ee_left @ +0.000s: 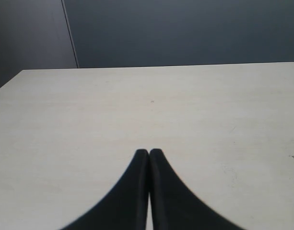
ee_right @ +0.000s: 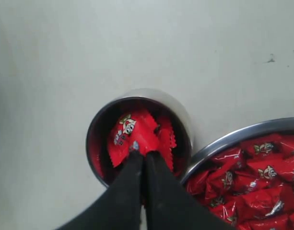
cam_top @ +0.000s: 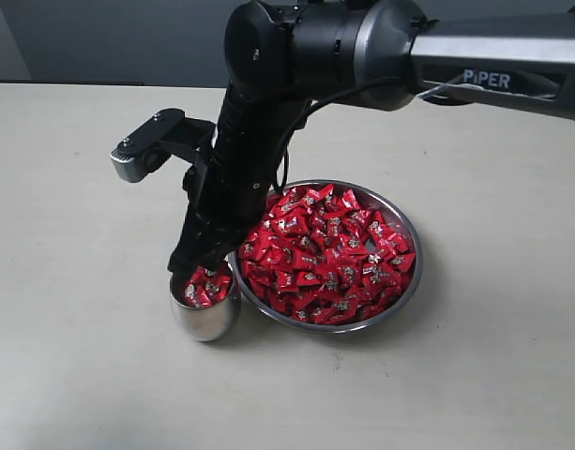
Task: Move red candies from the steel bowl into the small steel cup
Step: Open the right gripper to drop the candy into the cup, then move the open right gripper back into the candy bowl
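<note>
pinching one red candy (ee_right: 129, 132), right gripper (ee_right: 144, 154) meets one cup (ee_right: 151, 94) beside one bowl (ee_right: 242, 132).

One steel bowl (cam_top: 411, 289) and one small steel cup (cam_top: 207, 322), the cup just beside the bowl, stand on one tabletop (cam_top: 71, 281). The red candies (cam_top: 329, 248) heaped inside the bowl number several dozen at least, stacked too deep to count singly. Beside the bowl, the cup shows perhaps four or five more, though its mouth is partly hidden. One arm (cam_top: 240, 141) reaches down at the bowl's cup side. There are two grippers: one left gripper (ee_left: 149, 152) and one right gripper (ee_right: 144, 155).
</note>
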